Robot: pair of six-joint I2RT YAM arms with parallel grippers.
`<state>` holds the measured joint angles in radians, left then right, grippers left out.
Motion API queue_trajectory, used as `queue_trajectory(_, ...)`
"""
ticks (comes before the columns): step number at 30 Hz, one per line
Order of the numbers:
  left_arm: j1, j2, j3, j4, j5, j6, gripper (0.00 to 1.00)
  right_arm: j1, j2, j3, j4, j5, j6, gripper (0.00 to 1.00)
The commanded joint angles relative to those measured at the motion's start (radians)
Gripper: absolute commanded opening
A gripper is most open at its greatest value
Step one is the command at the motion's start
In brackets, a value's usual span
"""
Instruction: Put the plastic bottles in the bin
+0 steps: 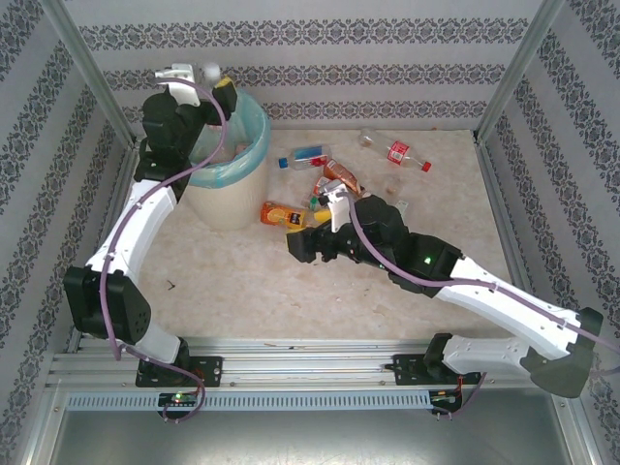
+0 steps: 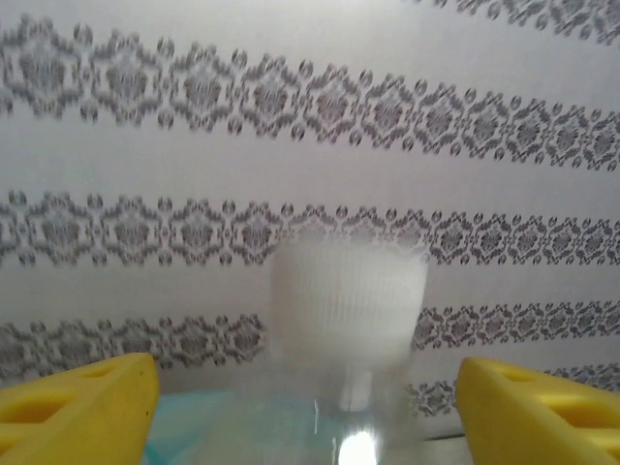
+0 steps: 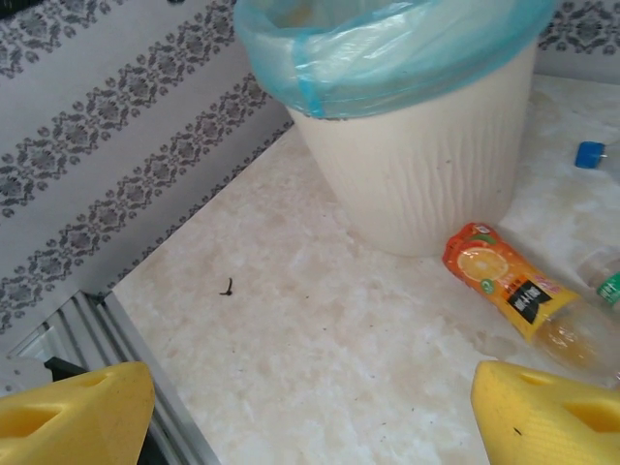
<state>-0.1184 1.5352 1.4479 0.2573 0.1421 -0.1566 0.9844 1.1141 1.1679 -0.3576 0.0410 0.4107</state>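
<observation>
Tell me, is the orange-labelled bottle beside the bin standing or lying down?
Lying down: the orange-labelled bottle rests lengthwise on the table beside the bin, label facing up.

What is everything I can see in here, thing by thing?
Bin: one, cream-white with turquoise liner, far left of the table.
White-capped bottle: one, clear, blurred, above the bin.
Orange-label bottle: one, lying on the table beside the bin.
Blue-label bottle: one, lying right of the bin.
Red-label bottle: one, toward the back right.
Crushed orange bottle: one, mid-table.
Table: one, pale marbled.
Walls: patterned grey and white, all around.
Left pincer: one, yellow fingers, open, either side of the white-capped bottle.
Right pincer: one, yellow fingers, open, low over the table.
</observation>
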Motion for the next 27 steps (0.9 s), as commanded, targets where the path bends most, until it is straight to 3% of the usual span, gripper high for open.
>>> queue_trajectory(1, -0.002, -0.032, -0.047, 0.169, -0.008, -0.046, 0.92, 0.005, -0.033, -0.013, 0.003, 0.072, 0.012, 0.85)
queue_trajectory(5, -0.002, -0.068, -0.085, 0.190, -0.024, -0.038, 0.91, 0.007, -0.029, -0.005, 0.012, 0.086, -0.004, 0.86)
queue_trajectory(19, 0.000, -0.162, -0.058, -0.168, -0.088, -0.030, 0.72, 0.006, 0.058, 0.045, 0.002, 0.068, -0.035, 0.85)
queue_trajectory(23, -0.001, -0.185, -0.014, -0.379, -0.074, -0.034, 0.60, 0.005, 0.110, 0.108, -0.038, 0.051, -0.066, 0.83)
queue_trajectory(27, -0.001, -0.059, 0.153, -0.736, -0.006, -0.016, 0.57, 0.005, 0.137, 0.118, -0.023, 0.032, -0.091, 0.83)
